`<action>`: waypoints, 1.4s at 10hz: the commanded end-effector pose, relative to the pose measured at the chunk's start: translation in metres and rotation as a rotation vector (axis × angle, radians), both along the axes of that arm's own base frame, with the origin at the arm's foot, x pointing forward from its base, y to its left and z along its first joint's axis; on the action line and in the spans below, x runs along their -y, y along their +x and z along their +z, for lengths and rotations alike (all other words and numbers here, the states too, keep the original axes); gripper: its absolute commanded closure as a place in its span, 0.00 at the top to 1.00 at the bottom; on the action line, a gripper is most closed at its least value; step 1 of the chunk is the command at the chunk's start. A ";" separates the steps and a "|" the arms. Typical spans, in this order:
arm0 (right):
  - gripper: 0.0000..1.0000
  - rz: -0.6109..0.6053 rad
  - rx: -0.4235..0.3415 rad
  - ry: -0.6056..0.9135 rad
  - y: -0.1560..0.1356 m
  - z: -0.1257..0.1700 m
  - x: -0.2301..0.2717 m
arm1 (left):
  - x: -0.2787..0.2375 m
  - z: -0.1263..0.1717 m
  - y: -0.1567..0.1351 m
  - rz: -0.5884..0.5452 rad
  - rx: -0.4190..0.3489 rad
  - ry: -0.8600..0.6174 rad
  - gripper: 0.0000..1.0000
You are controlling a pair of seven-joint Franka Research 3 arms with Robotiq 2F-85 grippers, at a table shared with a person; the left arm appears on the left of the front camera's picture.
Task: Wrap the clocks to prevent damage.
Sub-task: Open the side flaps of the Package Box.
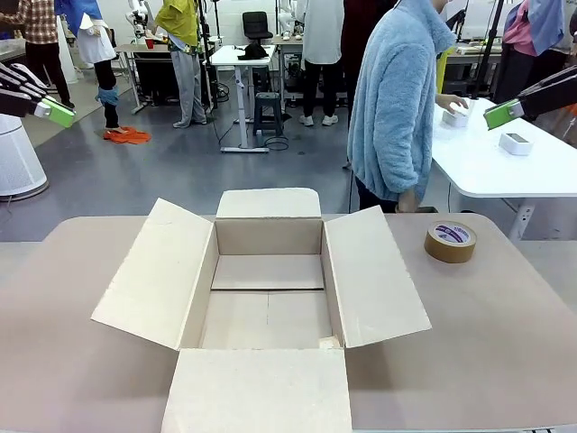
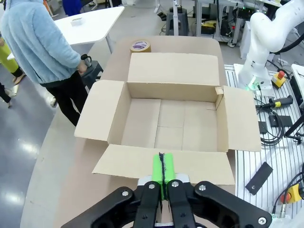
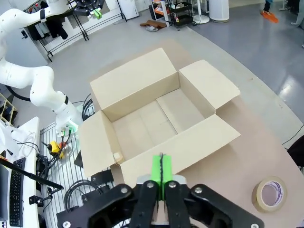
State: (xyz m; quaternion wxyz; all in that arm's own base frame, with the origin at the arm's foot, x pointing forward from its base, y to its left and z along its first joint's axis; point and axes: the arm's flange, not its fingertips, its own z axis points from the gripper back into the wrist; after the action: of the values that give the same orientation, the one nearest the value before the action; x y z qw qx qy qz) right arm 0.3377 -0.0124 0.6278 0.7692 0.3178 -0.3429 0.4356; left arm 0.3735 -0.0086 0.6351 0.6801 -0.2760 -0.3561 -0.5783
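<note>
The clocks are out of view. An open cardboard box [image 1: 268, 236] stands in the middle of the brown table, all flaps folded out and its floor bare, as the left wrist view [image 2: 171, 123] and the right wrist view [image 3: 142, 123] also show. My left gripper [image 1: 59, 112] hangs high over the left end of the table, green pads pressed together and holding nothing [image 2: 162, 173]. High on the right, my right gripper [image 1: 500, 114] is likewise shut and empty [image 3: 161, 168].
A brown tape roll [image 1: 450, 242] lies flat on the table right of the box. A person in a light blue fleece [image 1: 397, 108] stands at the far edge, one hand on a small white item on a white side table [image 1: 505, 171].
</note>
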 end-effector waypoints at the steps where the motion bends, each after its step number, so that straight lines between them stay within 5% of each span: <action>1: 0.00 -0.002 -0.024 -0.019 -0.002 -0.005 0.000 | 0.000 -0.004 -0.001 0.000 0.001 0.012 0.00; 4: 0.00 0.005 -0.033 -0.023 -0.002 -0.006 -0.002 | 0.002 -0.005 -0.001 0.000 -0.003 0.020 0.00; 7: 0.00 -0.341 -0.276 -0.014 0.017 -0.018 -0.070 | 0.037 -0.009 0.017 0.182 -0.207 0.074 0.00; 10: 0.00 -0.483 -0.455 -0.116 0.027 -0.056 -0.144 | 0.116 -0.053 0.040 0.380 -0.381 0.301 0.00; 12: 0.00 -0.604 -0.510 -0.201 0.028 -0.082 -0.181 | 0.160 -0.088 0.049 0.530 -0.492 0.423 0.00; 14: 0.00 -0.667 -0.522 -0.320 0.030 -0.111 -0.203 | 0.190 -0.125 0.052 0.628 -0.522 0.572 0.00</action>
State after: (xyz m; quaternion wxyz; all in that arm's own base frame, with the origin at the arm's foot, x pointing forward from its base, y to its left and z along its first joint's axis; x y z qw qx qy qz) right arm 0.3637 0.1871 0.5238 0.9590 0.1936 -0.1622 0.1284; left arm 0.4187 -0.1933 0.5122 0.9273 -0.1132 -0.0933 -0.3443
